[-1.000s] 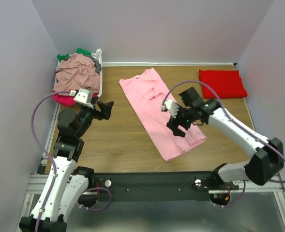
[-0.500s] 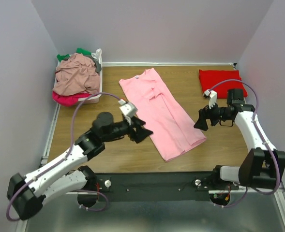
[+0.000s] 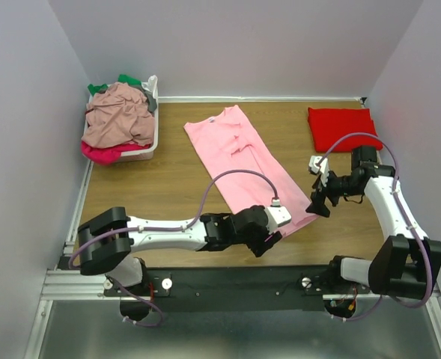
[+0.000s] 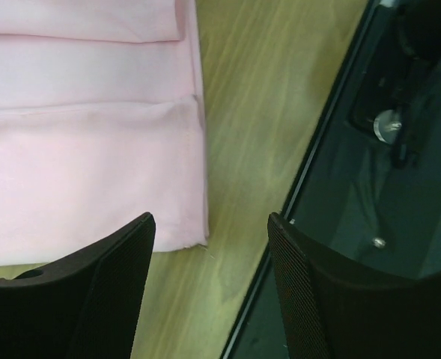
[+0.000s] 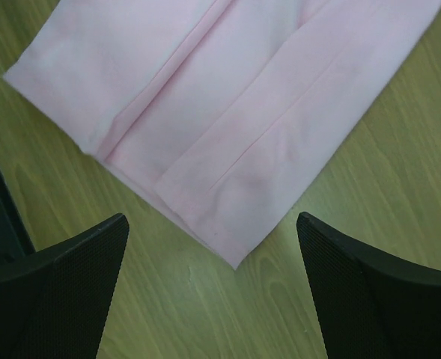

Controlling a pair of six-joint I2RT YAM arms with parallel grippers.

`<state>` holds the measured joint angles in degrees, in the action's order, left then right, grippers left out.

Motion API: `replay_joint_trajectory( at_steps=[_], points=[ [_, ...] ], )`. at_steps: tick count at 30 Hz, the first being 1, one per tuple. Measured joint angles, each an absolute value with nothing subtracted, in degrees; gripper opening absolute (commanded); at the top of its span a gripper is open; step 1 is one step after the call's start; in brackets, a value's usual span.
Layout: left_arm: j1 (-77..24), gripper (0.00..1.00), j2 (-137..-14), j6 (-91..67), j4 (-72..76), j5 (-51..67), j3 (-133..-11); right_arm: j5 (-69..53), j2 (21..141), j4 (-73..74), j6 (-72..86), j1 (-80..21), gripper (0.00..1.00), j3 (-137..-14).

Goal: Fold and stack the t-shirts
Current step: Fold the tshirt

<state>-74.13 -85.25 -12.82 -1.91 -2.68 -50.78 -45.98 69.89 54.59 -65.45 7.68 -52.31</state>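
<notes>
Surface: wooden table [image 3: 168,202], lilac walls [image 3: 280,45].
Pink t-shirt [image 3: 239,161]: folded lengthwise, lying flat.
Left gripper [image 4: 209,221]: parted, empty, above shirt's near corner.
Right gripper [image 5: 211,217]: wide, empty, above its right corner.

The top camera looks down from high above and behind the arms and takes in the whole table [image 3: 168,202], bases at the bottom edge. The left wrist camera hangs close over a hem corner of the pink t-shirt [image 4: 85,149], looking down past the left hand [image 4: 209,247], with the black rail [image 4: 370,187] at right. The right wrist camera looks down past the right hand [image 5: 211,224] from slightly farther off. All three views share the shirt's hem end.
</notes>
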Motion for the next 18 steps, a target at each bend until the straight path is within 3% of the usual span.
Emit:
replay_joint_trajectory(
  at_steps=[7, 18],
  points=[
    [-74.2, 0.62, -92.2, -9.7, -3.1, -5.6, -54.2, -46.4, 77.4, 61.8, -77.8, 8.5, 0.99, -54.5],
    [-75.6, 0.50, -98.5, -9.3, -6.3, -7.8, -56.3, -46.7, 77.4, 63.8, -80.5, 8.7, 0.98, -55.2]
  ],
)
